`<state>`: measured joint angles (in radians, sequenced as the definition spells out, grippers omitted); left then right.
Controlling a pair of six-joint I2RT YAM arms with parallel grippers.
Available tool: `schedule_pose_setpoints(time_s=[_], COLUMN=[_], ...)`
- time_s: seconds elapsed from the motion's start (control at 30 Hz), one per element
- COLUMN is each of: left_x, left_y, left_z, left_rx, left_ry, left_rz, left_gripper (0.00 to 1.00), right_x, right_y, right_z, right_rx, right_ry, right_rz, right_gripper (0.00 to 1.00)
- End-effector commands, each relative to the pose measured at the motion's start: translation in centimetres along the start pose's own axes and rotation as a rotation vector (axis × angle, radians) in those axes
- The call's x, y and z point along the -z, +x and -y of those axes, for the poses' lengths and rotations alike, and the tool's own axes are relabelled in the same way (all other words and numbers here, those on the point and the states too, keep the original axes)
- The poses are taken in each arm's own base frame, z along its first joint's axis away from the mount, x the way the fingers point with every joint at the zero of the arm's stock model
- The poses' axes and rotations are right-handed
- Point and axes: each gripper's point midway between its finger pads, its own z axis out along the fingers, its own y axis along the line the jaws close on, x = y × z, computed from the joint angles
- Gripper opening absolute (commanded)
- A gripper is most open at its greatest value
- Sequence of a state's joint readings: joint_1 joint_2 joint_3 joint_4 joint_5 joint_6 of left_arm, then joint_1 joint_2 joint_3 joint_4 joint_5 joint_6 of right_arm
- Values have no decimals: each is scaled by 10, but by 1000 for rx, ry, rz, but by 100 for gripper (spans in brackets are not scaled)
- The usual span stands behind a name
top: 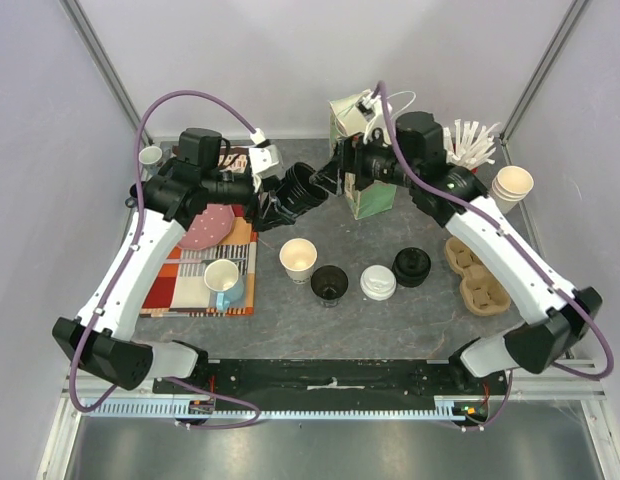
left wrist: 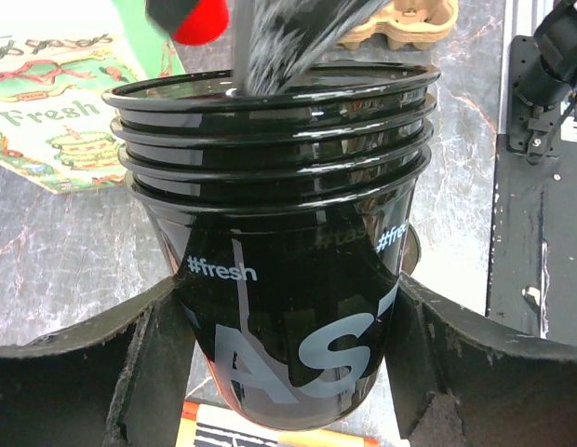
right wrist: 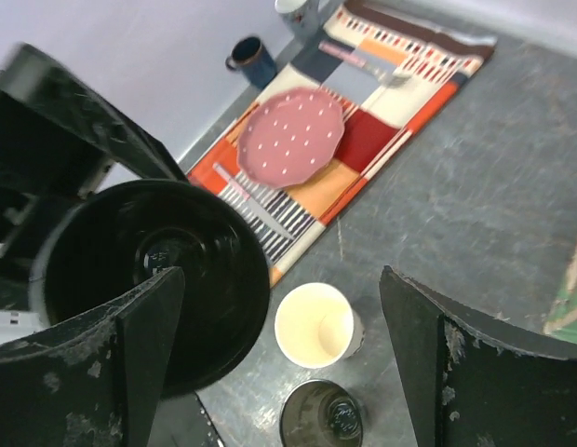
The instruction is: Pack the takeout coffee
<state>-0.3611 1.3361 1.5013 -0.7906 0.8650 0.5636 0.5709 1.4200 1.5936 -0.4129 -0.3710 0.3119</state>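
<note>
Currently, left gripper (left wrist: 288, 363) pinching stack of nested black cups (top: 298, 190), upper centre, right gripper (right wrist: 284, 363) spread wide at its rim, white plastic lids (top: 378, 283) lower centre.

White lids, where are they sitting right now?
In the top view the white lids lie on the table, right of centre, between the open black cup and the black lids.

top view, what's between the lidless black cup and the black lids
Round white plastic lids lie between the lidless black cup and the black lids, per the top view.
</note>
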Motion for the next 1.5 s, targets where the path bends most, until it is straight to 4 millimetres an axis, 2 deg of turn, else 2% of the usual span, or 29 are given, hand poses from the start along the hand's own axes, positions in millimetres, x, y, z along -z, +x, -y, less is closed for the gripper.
schedule_pose_setpoints(time_s=[0.0, 0.1, 0.2, 0.23, 0.37, 0.53, 0.6, 0.63, 0.67, 0.73, 0.77, 0.87, 1.1, 1.17, 1.33, 1.4, 1.47], left_x=[7, 8, 6, 5, 0, -3, -4, -4, -5, -5, -5, -8, -4, -4, -5, -1, 3], left_y=[-18, -19, -18, -18, -15, -18, -15, -13, -12, -7, -5, 2, 3, 5, 10, 9, 9], left_z=[19, 20, 17, 14, 3, -4, -9, -10, -11, -14, -16, -29, -59, -61, -63, -68, -73], left_rx=[-100, -109, -112, -112, -103, -106, -99, -96, -85, -73, -77, -63, -36, -36, -29, -28, -28], left_ry=[56, 57, 47, 36, 2, -15, -36, -41, -47, -66, -73, -133, -282, -290, -298, -333, -370], left_rz=[58, 61, 59, 56, 53, 62, 51, 47, 43, 28, 25, 4, -21, -29, -41, -48, -59], left_gripper=[2, 2, 2, 2, 2, 2, 6, 9, 19, 35, 49, 69, 88, 92, 95, 95, 95], right_x=[-5, -15, -20, -20, -20, -21, -19, -18, -17, -14, -13, -8, 6, 10, 24, 35, 46], right_y=[-12, -1, 12, 17, 25, 32, 30, 31, 31, 31, 31, 31, 29, 28, 27, 30, 38], right_z=[-23, -22, -33, -38, -44, -41, -33, -30, -26, -15, -10, 2, 35, 43, 65, 82, 100], right_rx=[-44, -69, -104, -110, -130, -142, -146, -147, -146, -148, -148, -151, -165, -168, -169, -160, -63], right_ry=[-133, -165, -259, -300, -352, -354, -333, -321, -309, -267, -255, -214, -99, -71, 0, 98, 203], right_rz=[-1, -37, -83, -100, -128, -146, -135, -132, -128, -112, -109, -88, -39, -25, 4, -4, -45], right_gripper=[92, 89, 79, 72, 52, 26, 9, 4, 0, 0, 0, 0, 0, 0, 0, 0, 0])
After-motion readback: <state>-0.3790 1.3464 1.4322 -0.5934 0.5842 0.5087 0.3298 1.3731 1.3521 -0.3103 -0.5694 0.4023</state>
